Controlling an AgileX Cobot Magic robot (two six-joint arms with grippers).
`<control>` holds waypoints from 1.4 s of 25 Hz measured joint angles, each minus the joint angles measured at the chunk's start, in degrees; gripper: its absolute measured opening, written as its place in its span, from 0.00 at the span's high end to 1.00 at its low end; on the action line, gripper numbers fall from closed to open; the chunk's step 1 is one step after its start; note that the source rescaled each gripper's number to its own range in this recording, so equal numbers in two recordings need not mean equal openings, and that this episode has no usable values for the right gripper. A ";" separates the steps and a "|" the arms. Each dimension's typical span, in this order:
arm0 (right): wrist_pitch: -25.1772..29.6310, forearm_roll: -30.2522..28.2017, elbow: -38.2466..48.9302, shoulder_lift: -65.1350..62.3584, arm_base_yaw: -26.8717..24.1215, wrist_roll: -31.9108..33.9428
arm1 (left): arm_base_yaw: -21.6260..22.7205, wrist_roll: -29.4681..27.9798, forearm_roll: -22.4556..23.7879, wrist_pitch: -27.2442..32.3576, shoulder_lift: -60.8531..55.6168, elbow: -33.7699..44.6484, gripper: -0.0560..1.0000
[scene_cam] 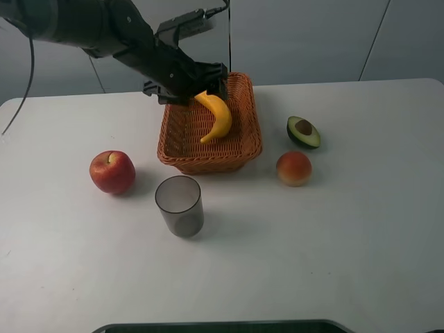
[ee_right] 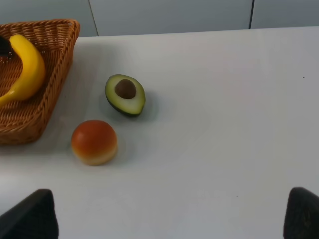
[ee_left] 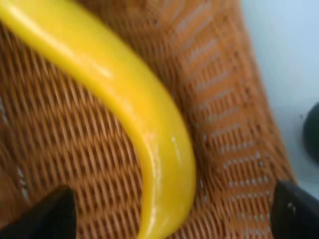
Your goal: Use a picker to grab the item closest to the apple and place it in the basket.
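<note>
A yellow banana (scene_cam: 217, 116) lies in the wicker basket (scene_cam: 244, 149), its upper end right under my left gripper (scene_cam: 201, 89). In the left wrist view the banana (ee_left: 124, 94) curves over the basket weave (ee_left: 229, 109), and the gripper (ee_left: 172, 216) is open, with its dark fingertips (ee_left: 50, 214) far apart on either side of the banana. The red apple (scene_cam: 112, 171) sits on the table left of the basket. My right gripper (ee_right: 169, 214) stands open over bare table and holds nothing; the exterior high view does not show it.
A grey translucent cup (scene_cam: 180, 205) stands in front of the basket, right of the apple. A halved avocado (scene_cam: 303, 132) (ee_right: 125, 94) and a round orange-red fruit (scene_cam: 294, 168) (ee_right: 93, 142) lie right of the basket (ee_right: 55, 35). The white table (scene_cam: 333, 243) stretches to the front.
</note>
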 joint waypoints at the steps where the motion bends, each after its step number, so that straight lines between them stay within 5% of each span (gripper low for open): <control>1: 0.00 0.00 0.00 0.00 0.00 0.00 | 0.00 0.18 1.74 0.53 -1.14 0.00 0.00; 10: 0.00 0.00 0.00 0.00 0.00 0.00 | 7.91 -1.90 16.09 11.09 -9.14 0.00 0.00; 22: 0.00 0.00 0.00 0.00 0.00 0.00 | 26.64 1.79 17.62 22.85 -19.15 0.28 0.00; 35: 0.00 0.00 0.00 0.00 0.00 0.00 | 27.76 2.12 18.39 19.78 -36.41 14.70 0.00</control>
